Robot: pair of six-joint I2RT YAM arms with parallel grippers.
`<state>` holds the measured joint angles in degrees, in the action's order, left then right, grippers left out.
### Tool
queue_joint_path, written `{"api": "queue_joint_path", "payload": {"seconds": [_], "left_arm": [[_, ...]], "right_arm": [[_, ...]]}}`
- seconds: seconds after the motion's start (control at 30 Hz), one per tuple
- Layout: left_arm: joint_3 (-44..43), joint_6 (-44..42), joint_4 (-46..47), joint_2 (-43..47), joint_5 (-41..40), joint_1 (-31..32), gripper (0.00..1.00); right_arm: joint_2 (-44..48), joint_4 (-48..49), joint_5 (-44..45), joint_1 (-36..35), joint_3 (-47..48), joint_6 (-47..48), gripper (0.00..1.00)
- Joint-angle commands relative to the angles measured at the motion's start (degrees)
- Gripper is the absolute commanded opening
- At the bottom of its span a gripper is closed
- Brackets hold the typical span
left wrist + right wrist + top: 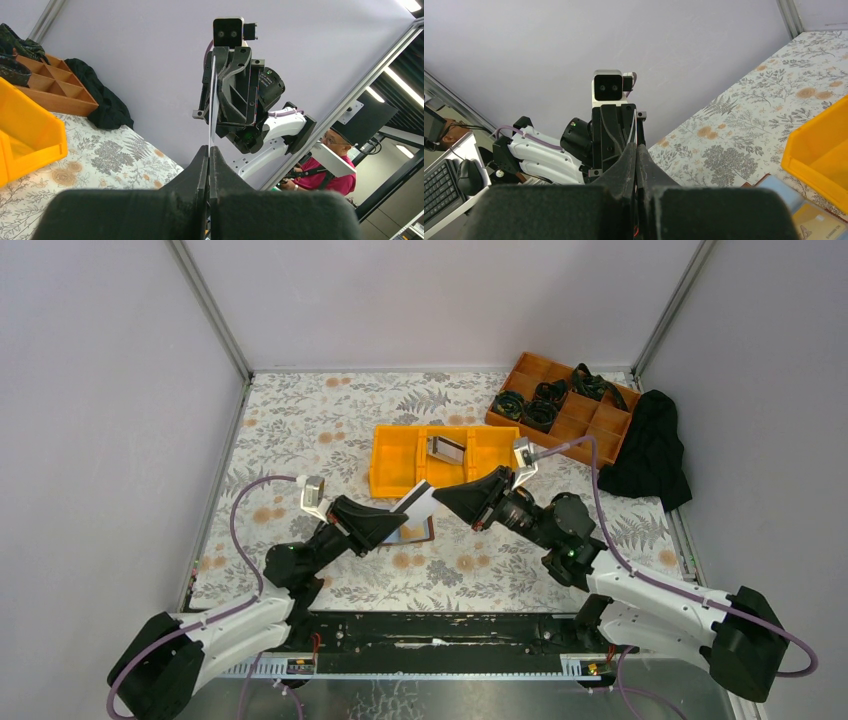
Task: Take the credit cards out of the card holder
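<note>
A pale silvery credit card hangs in the air between my two grippers. My left gripper is shut on its near-left end and my right gripper is shut on its far-right end. In the left wrist view the card shows edge-on, running from my closed left gripper up into the right gripper. My right gripper also shows closed in its own view. The brown card holder lies on the table just below; it still holds a bluish card. Another grey card with a dark stripe lies in the yellow bin.
The yellow bin stands just behind the grippers. A wooden divided tray with black coiled items sits at the back right. A black cloth lies beside it. Grey walls enclose the floral table cover.
</note>
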<state>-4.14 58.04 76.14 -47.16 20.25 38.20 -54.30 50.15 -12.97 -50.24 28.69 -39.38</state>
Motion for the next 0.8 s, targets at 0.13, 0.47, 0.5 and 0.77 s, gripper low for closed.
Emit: {"api": "queue_joint_path", "payload": {"seconds": [0.13,0.47,0.5,0.77], "left_arm": [[-4.96,-4.92,-8.71,4.02,-3.81,-0.23,0.00],[-10.61,-7.45,-13.32,2.03,-5.90,-0.73,0.00],[-10.74,-7.34,-13.20,1.70,-6.21,-0.89,0.00],[-13.23,-6.00,-12.21,0.18,-6.15,-2.49,0.00]], "right_arm": [[1.79,4.08,0.69,0.07,-3.04,-0.88,0.00],[2.85,5.45,1.41,0.10,-6.36,-1.93,0.00],[2.95,5.48,1.44,0.07,-6.54,-1.93,0.00],[5.50,2.95,3.00,0.07,-8.10,-0.92,0.00]]}}
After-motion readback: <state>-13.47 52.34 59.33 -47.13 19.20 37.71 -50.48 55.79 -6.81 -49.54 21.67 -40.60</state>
